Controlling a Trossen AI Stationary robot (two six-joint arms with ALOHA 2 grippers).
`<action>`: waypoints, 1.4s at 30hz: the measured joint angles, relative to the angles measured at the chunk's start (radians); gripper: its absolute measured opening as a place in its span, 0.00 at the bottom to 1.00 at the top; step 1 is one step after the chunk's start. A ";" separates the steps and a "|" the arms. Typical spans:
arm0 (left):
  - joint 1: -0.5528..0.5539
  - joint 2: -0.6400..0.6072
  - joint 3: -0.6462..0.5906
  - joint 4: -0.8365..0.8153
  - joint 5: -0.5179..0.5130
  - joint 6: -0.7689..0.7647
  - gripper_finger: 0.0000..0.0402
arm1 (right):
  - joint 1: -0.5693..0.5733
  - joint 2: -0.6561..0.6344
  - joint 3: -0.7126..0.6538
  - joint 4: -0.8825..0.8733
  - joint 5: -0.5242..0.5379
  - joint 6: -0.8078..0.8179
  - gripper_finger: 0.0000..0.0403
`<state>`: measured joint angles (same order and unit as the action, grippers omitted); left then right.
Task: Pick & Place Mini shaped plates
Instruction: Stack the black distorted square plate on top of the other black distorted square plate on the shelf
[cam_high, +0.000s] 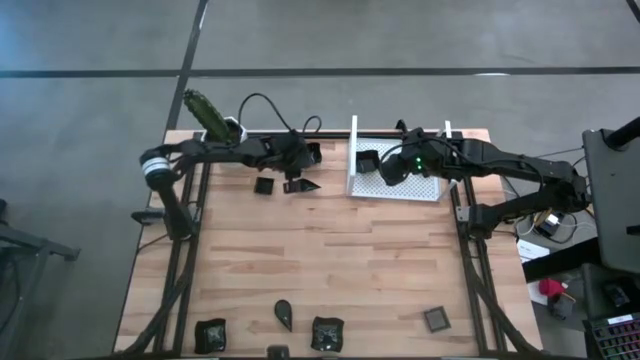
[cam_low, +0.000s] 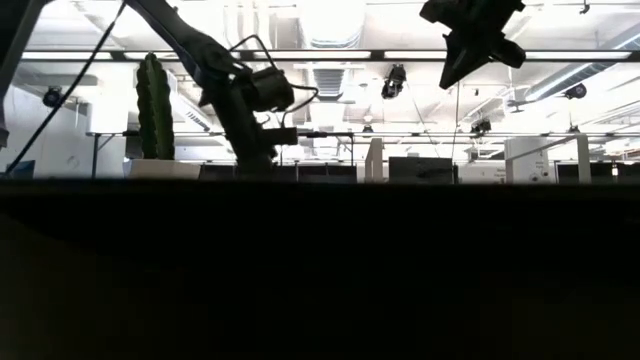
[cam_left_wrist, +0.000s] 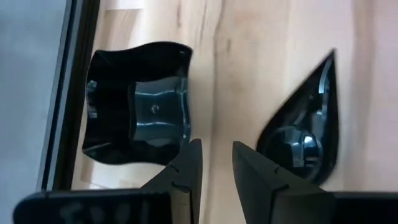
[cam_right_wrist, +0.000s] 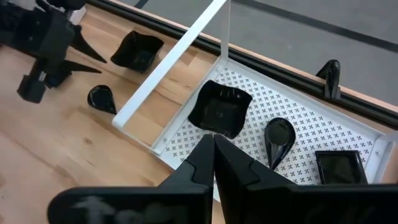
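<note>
Glossy dark mini plates lie at both ends of the table. By the far edge my left gripper (cam_high: 298, 178) hangs open by a narrow gap (cam_left_wrist: 216, 163) over bare wood, between a wavy square plate (cam_left_wrist: 137, 106) and a teardrop plate (cam_left_wrist: 305, 140). Another square plate (cam_high: 263, 185) lies beside them. My right gripper (cam_high: 385, 172) hangs over the white tray (cam_high: 352, 150), shut on nothing, above a wavy square plate (cam_right_wrist: 219, 111). The tray floor bears a teardrop plate (cam_right_wrist: 278, 135) and a square plate (cam_right_wrist: 336, 167). My right gripper holds nothing between the two shut fingers, coming from above and slanting down. The wavy square plate lies beyond the fingertips in the tray's left part. The low view shows this gripper (cam_low: 468, 45) high above the table.
Several more dark plates sit along the near edge: (cam_high: 210, 335), (cam_high: 284, 314), (cam_high: 327, 333), (cam_high: 435, 319). A cactus (cam_high: 205, 110) in a white pot stands at the far left corner. The tray has upright walls (cam_right_wrist: 168, 56). The table's middle is bare wood.
</note>
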<state>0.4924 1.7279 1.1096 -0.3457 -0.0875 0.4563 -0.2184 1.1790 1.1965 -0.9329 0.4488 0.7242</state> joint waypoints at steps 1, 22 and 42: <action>0.003 0.009 0.004 0.005 -0.004 0.003 0.21 | 0.000 0.000 0.000 0.000 0.000 -0.001 0.02; 0.024 0.107 0.025 0.042 -0.032 0.060 0.15 | 0.000 0.000 0.000 0.005 0.024 0.002 0.02; -0.094 -0.110 0.139 -0.231 -0.046 0.014 0.00 | 0.000 0.000 -0.007 0.004 0.026 0.002 0.02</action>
<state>0.3986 1.6178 1.2486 -0.5765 -0.1331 0.4700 -0.2188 1.1793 1.1893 -0.9291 0.4747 0.7258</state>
